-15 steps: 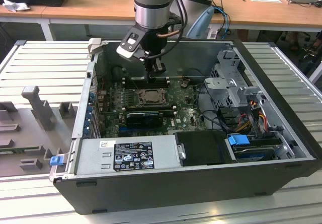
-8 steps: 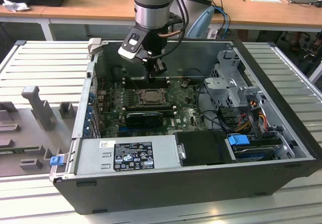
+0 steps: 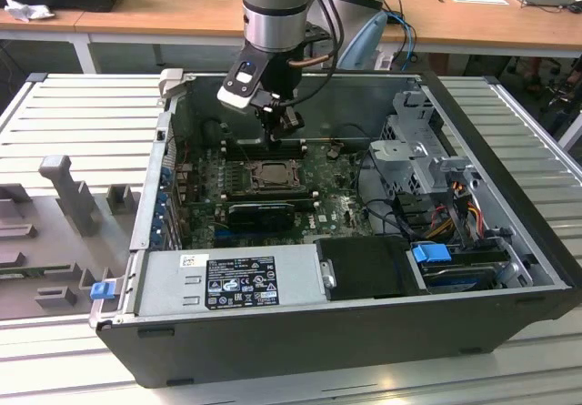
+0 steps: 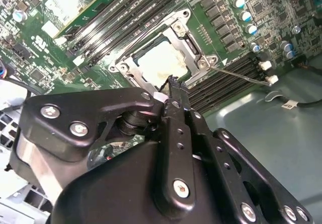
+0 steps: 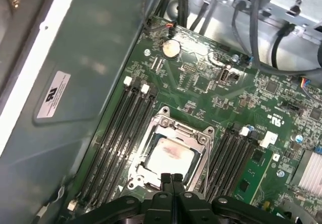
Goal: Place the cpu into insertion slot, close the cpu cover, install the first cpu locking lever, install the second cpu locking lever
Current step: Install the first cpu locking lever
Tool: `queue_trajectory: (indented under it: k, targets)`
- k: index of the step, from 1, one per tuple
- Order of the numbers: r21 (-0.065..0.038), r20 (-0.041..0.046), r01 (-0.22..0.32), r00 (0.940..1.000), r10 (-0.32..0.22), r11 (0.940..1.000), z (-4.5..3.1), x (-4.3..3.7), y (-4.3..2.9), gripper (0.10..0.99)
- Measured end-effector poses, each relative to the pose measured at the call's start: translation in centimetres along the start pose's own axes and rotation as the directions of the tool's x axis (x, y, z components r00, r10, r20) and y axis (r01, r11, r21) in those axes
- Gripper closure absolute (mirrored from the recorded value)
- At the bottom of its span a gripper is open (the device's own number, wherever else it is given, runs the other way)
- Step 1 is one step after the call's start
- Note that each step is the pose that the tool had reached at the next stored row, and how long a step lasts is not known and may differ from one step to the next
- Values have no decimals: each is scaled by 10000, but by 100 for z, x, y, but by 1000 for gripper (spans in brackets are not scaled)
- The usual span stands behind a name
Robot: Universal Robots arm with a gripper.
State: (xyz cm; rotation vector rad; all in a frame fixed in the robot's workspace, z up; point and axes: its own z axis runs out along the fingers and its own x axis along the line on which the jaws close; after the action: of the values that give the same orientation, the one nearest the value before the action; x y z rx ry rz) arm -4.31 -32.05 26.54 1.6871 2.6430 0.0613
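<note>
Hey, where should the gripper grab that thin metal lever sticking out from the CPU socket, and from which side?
Probably at the free end of the locking lever, out over the memory slots, away from its pivot at the cpu cover. It is a thin straight rod slanting up off the board, so come from above with the jaws straddling it crosswise.

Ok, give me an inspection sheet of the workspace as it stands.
Surface: green motherboard inside open computer case.
Job's things: cpu under the closed cpu cover, showing through its opening; one thin lever sticking out sideways.
Clutter: grey fixture blocks on the slatted table.
Gripper: jaws shut, tips at the cover's edge.
Cables: coloured bundle by the drive cage.
Surroundings: wooden desks behind.
</note>
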Motion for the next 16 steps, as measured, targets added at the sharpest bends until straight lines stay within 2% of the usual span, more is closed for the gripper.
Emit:
queue_trajectory:
  k: [8, 10, 16]
  targets:
    - [13, -33, 878, 9961, -878, 9961, 0, 0, 0, 980]
    - [17, -45, 1210, 9926, -1210, 9927, 0, 0, 0, 980]
    - [27, -81, 2145, 9767, -2145, 9767, 0, 0, 0, 980]
